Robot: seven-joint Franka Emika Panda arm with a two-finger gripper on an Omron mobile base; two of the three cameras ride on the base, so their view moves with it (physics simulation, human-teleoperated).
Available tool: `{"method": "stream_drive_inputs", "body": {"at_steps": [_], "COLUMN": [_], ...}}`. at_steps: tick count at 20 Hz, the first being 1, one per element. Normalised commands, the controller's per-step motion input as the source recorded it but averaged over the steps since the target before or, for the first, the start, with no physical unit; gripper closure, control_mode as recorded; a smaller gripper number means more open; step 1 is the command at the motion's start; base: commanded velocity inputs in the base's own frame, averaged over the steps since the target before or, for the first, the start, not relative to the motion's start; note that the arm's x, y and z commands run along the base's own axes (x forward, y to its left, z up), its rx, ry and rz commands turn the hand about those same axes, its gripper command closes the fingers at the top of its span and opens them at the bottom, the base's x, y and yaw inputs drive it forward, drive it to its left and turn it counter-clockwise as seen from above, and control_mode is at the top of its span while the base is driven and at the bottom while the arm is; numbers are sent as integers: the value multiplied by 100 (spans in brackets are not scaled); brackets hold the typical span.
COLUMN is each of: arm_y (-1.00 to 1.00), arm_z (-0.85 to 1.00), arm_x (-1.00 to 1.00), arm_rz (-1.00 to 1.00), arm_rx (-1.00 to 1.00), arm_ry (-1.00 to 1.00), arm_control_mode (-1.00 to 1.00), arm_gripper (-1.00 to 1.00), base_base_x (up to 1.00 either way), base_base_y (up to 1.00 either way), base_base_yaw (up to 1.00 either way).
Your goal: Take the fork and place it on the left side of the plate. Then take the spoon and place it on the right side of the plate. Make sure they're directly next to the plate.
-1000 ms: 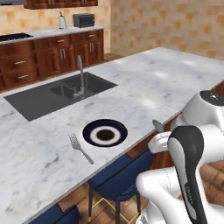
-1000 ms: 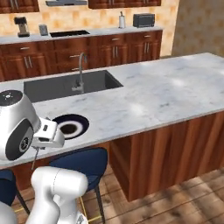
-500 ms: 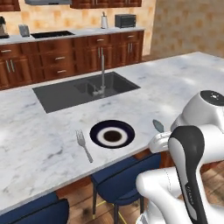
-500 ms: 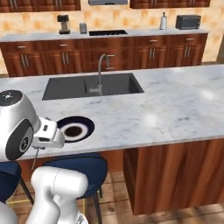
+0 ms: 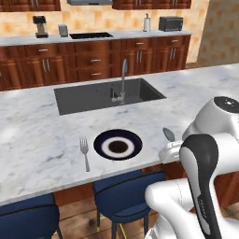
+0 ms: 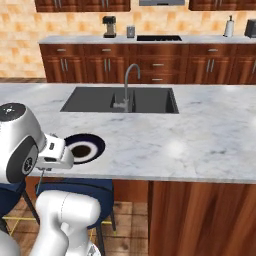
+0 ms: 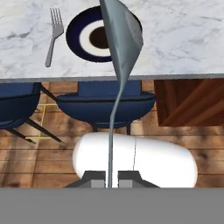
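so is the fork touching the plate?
Apart. The left base view shows a strip of bare marble between the fork and the plate; the hand view shows the same gap.

Spoon (image 5: 168, 134) handle hidden behind the arm; plate (image 6: 98, 148) partly behind the hand.

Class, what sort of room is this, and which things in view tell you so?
A home kitchen, most likely: a sink with a tap set in a marble island counter, and wooden cabinets along the back wall.
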Motion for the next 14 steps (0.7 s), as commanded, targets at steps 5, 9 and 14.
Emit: {"method": "stream_drive_inputs", "body": {"at_steps": [5, 9, 14], "arm_y": [0, 0, -61], "arm_z": [0, 0, -5], "arm_x": [0, 0, 100], "arm_rz": [0, 0, 0], "arm_rx": [0, 0, 6], "arm_ry": [0, 0, 11], "arm_control_mode": [100, 100, -100], "arm_gripper": [100, 100, 100], "base_base_x": [75, 100, 0], "base_base_y": [-65, -43, 0], "base_base_yaw": [10, 1, 0]}}
